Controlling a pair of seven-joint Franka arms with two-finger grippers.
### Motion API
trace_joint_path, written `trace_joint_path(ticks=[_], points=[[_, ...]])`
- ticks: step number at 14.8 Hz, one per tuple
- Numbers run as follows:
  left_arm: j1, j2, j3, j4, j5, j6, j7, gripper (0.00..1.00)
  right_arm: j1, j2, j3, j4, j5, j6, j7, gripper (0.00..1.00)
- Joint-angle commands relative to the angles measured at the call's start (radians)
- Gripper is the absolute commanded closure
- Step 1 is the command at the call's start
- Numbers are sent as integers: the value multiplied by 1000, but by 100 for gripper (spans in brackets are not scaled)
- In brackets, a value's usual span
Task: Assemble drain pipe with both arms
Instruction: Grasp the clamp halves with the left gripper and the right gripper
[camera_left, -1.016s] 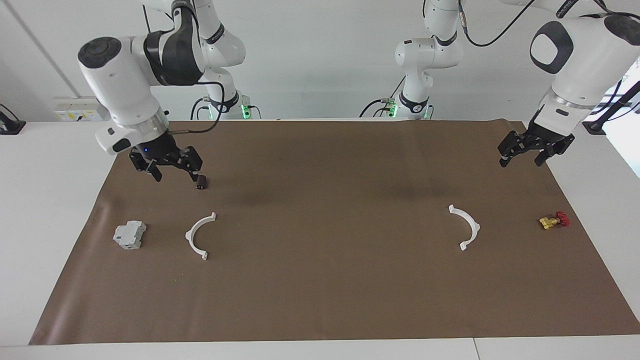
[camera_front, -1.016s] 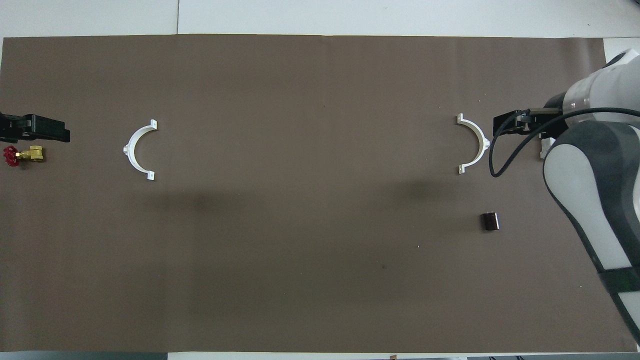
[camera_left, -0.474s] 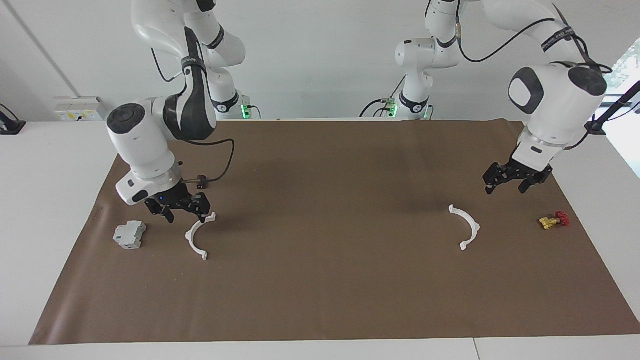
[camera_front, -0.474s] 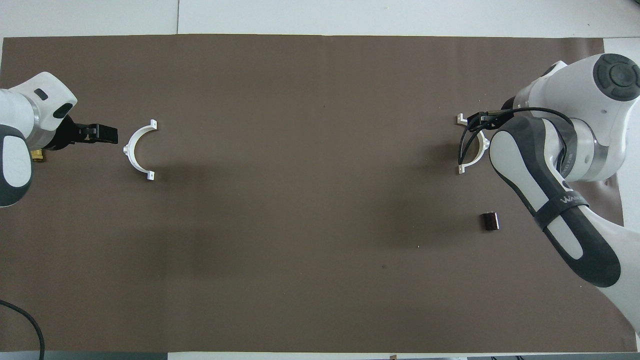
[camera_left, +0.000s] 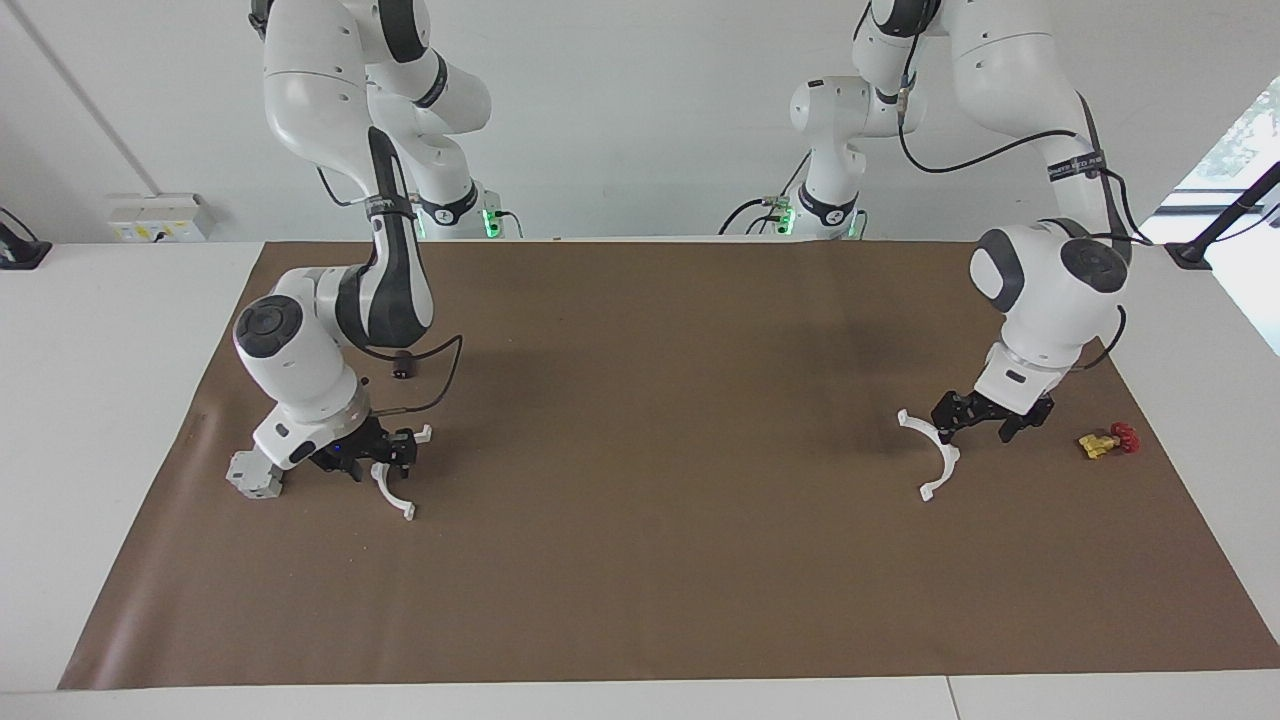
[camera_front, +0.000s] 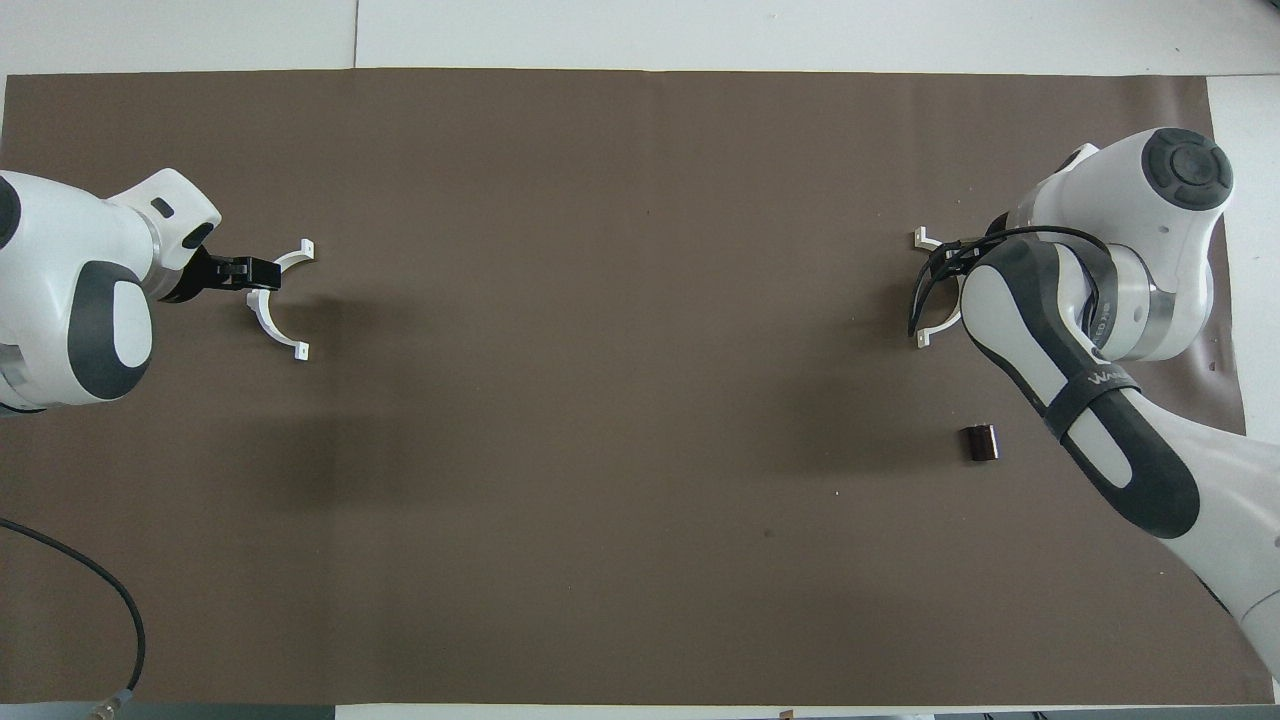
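Note:
The drain pipe lies as two separate white arcs on the brown mat. One arc (camera_left: 392, 497) (camera_front: 930, 333) is toward the right arm's end. My right gripper (camera_left: 380, 462) is down at its curved middle, with open fingers on either side. In the overhead view that gripper is partly hidden behind a cable. The other arc (camera_left: 945, 470) (camera_front: 268, 322) is toward the left arm's end. My left gripper (camera_left: 972, 430) (camera_front: 255, 272) is low over its curved middle, with the fingers spread open.
A grey boxy block (camera_left: 250, 478) lies beside the right gripper, toward the table's end. A small red-and-yellow valve (camera_left: 1105, 440) lies beside the left gripper, toward the other end. A small dark cylinder (camera_left: 403, 367) (camera_front: 980, 442) sits nearer to the robots than the right-end arc.
Both arms have come down from above the mat and moved to their arcs. Each gripper now sits at the middle of an arc. The arcs have not moved.

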Motion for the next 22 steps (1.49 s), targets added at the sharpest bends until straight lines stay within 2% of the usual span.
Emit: trace_joint_path(ticks=[1,4,5,6,7,8,9,10,13,14,18,20,22], points=[[-6,24,4,-21,3,59,-5,2,-7,-22,4,-69,28,69,-35,35],[0,21,4,-78,3,117,-5,6,-10,-23,2,-82,28,76,-54,35],[0,18,4,-87,3,122,-8,12,-16,-25,2,-88,28,76,-58,35],[-3,17,4,-90,3,122,-14,26,-28,-26,4,-91,28,76,-74,35],[-4,17,4,-90,3,116,-16,46,-36,-26,4,-91,28,73,-87,35],[-6,17,4,-90,3,113,-19,74,-36,-26,2,-92,28,73,-91,35],[-6,17,4,-90,3,114,-28,89,-36,-26,2,-92,28,70,-92,35],[-6,15,4,-89,3,113,-38,100,-34,-28,2,-92,28,69,-91,37],[-6,12,4,-83,1,111,-69,100,-33,-28,4,-100,28,73,-89,46],[-1,3,4,-80,3,106,-69,100,-33,-28,2,-100,28,76,-89,52],[2,-40,4,-77,1,102,-69,100,-24,-28,2,-88,26,64,-88,98],[5,-63,4,-77,1,59,-63,100,-21,-26,4,-51,26,29,-85,100],[6,-84,4,-75,3,36,-63,100,-4,-25,14,42,26,-90,-56,100]])
